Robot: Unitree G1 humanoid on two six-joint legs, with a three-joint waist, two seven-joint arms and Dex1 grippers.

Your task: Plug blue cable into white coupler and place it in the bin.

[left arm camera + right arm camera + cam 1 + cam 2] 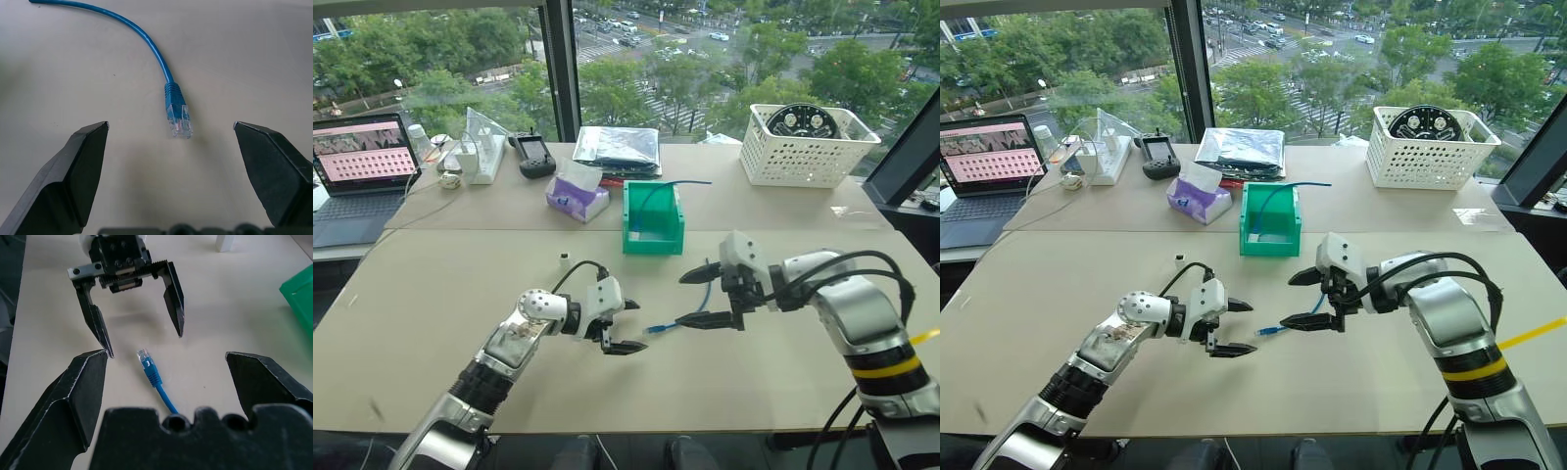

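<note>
Centrally, the blue cable's (677, 320) plug lay on the worktop (450, 323), pointing into the spread left claw (627, 326); right claw (700, 298) also spread.

My black, matt plastic left gripper (142, 340) and my matching right gripper (705, 297) are showing faintly rough finger faces with worn pale edges. Between them the thin light-blue cable (146, 36) is looking smooth and rubbery, its plug (179, 120) of clear glossy plastic. The beige table (460, 294) under me is looking matt and smooth. At twelve o'clock the green bin (653, 218) is shining as hard plastic; at ten o'clock the tiny white coupler (565, 258) is looking like plain plastic.
</note>
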